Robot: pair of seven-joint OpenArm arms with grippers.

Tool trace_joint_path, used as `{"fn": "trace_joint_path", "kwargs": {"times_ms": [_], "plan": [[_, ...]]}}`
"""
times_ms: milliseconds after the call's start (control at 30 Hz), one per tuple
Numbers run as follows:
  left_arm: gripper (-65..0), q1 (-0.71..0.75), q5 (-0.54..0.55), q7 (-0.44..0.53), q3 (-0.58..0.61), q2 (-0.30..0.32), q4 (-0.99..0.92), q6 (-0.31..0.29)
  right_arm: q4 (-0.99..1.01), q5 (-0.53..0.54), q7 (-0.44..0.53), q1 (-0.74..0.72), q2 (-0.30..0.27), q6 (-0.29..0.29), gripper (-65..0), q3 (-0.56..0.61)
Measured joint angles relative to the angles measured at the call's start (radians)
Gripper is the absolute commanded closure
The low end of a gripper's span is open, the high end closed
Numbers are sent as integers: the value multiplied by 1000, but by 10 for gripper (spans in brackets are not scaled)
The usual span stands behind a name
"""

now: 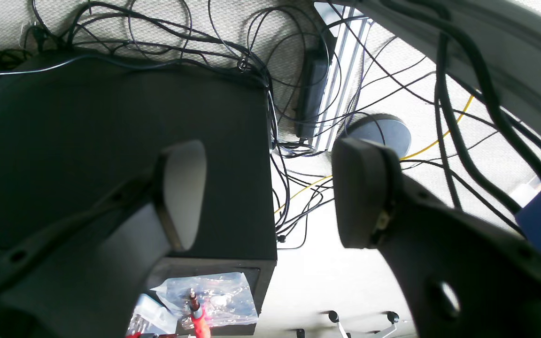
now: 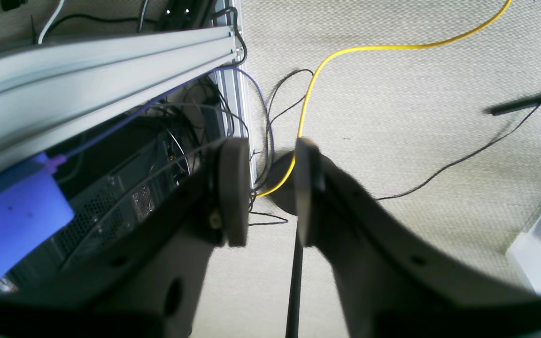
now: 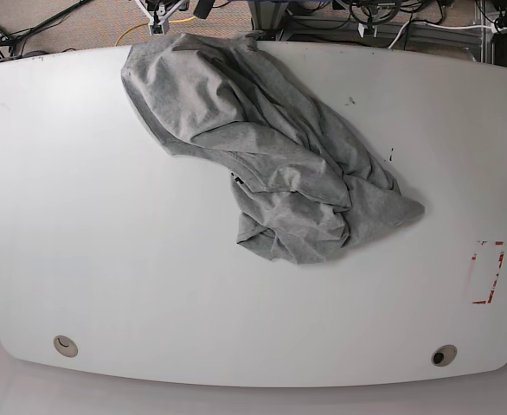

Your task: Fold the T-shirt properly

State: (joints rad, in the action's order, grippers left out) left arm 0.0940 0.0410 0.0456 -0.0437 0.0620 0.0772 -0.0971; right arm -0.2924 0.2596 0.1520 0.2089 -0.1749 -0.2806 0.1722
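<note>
Heather-grey soft cotton T-shirt (image 3: 275, 164) lies crumpled on the smooth white tabletop (image 3: 106, 242), bunched in loose folds running from the far edge down toward the middle-right; lower end thick and wrinkled, one corner poking out to the right. Neither claw shows in the base view and the shirt shows in neither wrist view, so shirt and claws are apart, nothing touching it

Left gripper (image 1: 270, 197): matte black moulded fingers spread wide, nothing between them; past it a black box-shaped case (image 1: 111, 141), tangled thin black cables (image 1: 294, 188) and pale ribbed carpet (image 1: 486, 155)

Right gripper (image 2: 266, 192): flat dark pads set to a narrow gap, empty; beyond it a glossy yellow cable (image 2: 359, 49) on beige woven carpet, ribbed aluminium frame rail (image 2: 101, 61) to its left
</note>
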Motion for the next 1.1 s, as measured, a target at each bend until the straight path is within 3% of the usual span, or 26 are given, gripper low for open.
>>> {"fn": "trace_joint_path", "kwargs": {"times_ms": [167,333,800,1100], "plan": [[-394,-14,0,-3,3,-1,13,-5,6,0,-7,-23,25,18,-159,-1],[-394,-16,0,2,3,0,59,-4,-3,0,5,-55,61,-9,-159,0],[-394,47,1,0,-2,0,106,-4,-8,6,-2,-30,53,-1,-154,-2],[-394,252,0,-10,0,-1,407,-4,-235,4,-15,169,39,5,-154,-7]]}}
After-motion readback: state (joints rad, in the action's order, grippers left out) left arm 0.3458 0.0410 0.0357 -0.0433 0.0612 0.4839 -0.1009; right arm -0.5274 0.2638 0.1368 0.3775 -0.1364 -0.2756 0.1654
